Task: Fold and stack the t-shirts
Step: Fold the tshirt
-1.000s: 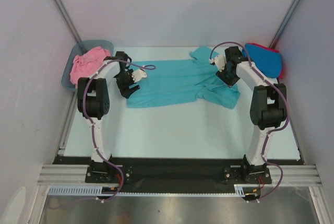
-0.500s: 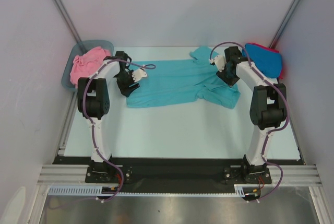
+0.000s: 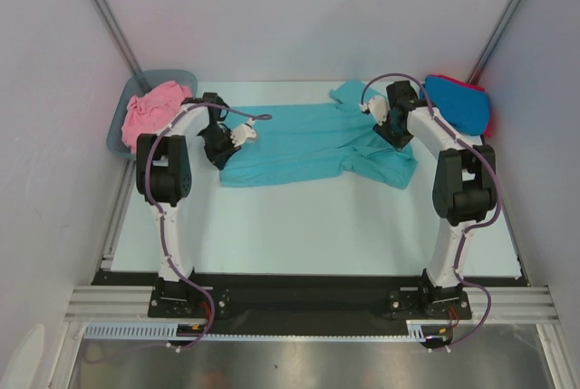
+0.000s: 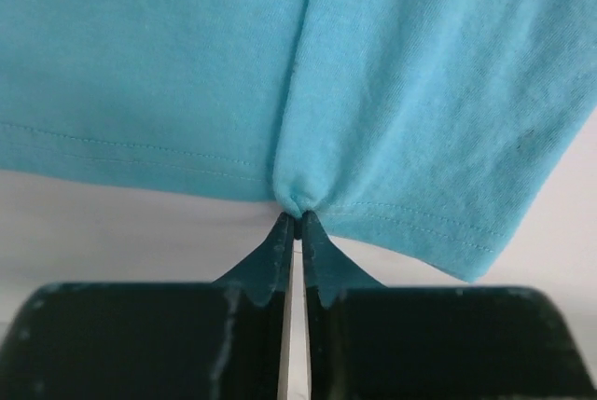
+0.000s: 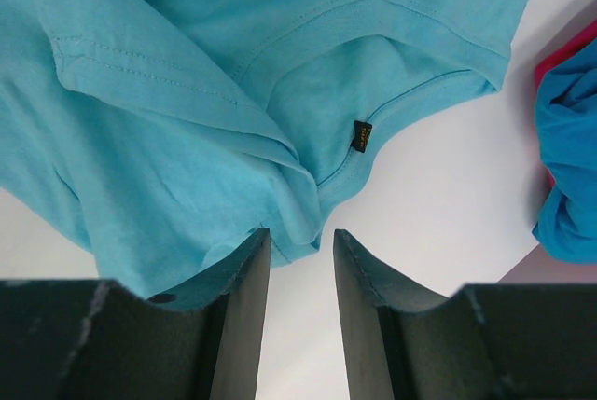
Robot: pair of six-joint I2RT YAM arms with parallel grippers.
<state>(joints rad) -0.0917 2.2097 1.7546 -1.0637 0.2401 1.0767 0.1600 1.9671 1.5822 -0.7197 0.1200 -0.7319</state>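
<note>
A teal t-shirt (image 3: 304,140) lies spread flat across the far half of the table, hem to the left, collar to the right. My left gripper (image 3: 220,144) sits at its left edge, and in the left wrist view the gripper (image 4: 298,223) is shut on a small pinch of the teal hem (image 4: 297,197). My right gripper (image 3: 390,128) hovers over the collar end. In the right wrist view it (image 5: 300,237) stands open, a folded teal edge (image 5: 298,218) just at its tips beside the collar label (image 5: 361,135). A pink t-shirt (image 3: 148,114), a bright blue one (image 3: 456,102) and a red one (image 3: 490,122) lie aside.
The pink shirt fills a grey-blue tub (image 3: 172,76) at the far left corner. The blue shirt lies on the red one at the far right corner, against the wall, and shows in the right wrist view (image 5: 571,172). White walls enclose the table on three sides.
My left gripper's jaws have closed onto the teal hem. My right gripper has stayed over the collar end and narrowed a little.
</note>
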